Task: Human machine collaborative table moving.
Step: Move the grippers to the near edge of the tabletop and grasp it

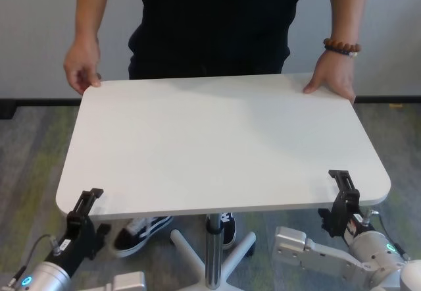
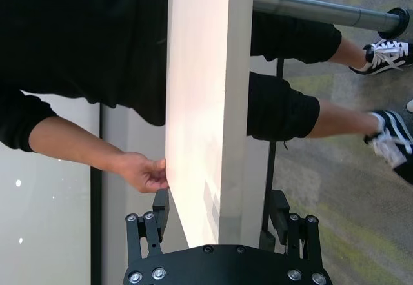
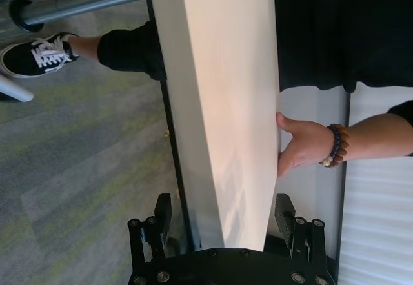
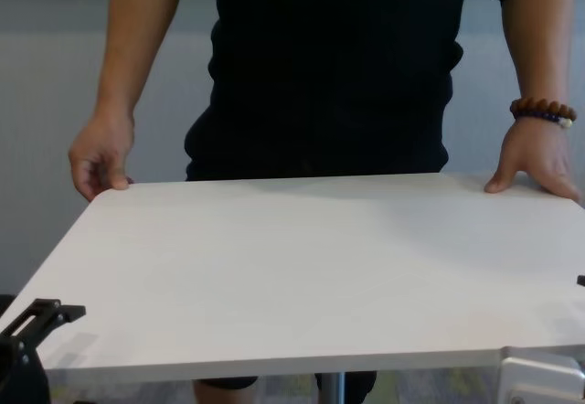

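Note:
The white table (image 1: 217, 146) stands on a silver pole (image 1: 212, 248) between me and the human (image 1: 217, 21). The human, in black, holds both far corners, one hand (image 1: 82, 67) on the left and one hand (image 1: 334, 77) with a beaded bracelet (image 1: 342, 46) on the right. My left gripper (image 1: 89, 202) straddles the near left corner, one finger above the top and one below. My right gripper (image 1: 342, 184) straddles the near right corner the same way. In the left wrist view (image 2: 219, 204) and the right wrist view (image 3: 222, 207) the tabletop's edge lies between open jaws, with small gaps showing.
The table's white star base (image 1: 187, 255) spreads over grey-green carpet (image 1: 39, 146) beneath the top. The human's dark sneakers (image 1: 138, 230) stand close by the pole. A pale wall with a dark baseboard (image 1: 33, 100) runs behind the human.

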### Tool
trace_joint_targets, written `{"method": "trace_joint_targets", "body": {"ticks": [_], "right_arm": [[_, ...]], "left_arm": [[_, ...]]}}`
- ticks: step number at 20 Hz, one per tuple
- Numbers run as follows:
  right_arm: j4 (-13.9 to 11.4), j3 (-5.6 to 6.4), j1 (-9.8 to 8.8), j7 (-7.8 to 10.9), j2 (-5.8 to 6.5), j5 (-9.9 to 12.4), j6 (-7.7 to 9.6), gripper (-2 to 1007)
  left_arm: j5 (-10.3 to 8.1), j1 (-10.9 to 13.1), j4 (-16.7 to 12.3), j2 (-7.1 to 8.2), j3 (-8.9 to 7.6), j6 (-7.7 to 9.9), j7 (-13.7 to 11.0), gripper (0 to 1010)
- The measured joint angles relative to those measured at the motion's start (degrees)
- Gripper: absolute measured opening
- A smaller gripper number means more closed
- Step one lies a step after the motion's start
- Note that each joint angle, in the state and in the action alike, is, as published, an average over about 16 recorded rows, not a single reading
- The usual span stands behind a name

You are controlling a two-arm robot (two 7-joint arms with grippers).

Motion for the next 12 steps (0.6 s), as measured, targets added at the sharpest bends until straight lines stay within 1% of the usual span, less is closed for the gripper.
{"method": "trace_joint_targets", "body": {"ticks": [6, 12], "right_arm": [[1.0, 0.0, 0.83, 0.67, -0.74, -1.2, -0.92, 1005], [2.1, 0.33, 1.55, 1.27, -1.5, -1.9, -2.0, 1005]], "left_arm": [[0.09, -0.7, 0.5, -0.51, 0.4, 0.23, -0.1, 1001], [0.27, -1.7, 1.2, -1.03, 0.92, 0.51, -0.3, 1001]]}}
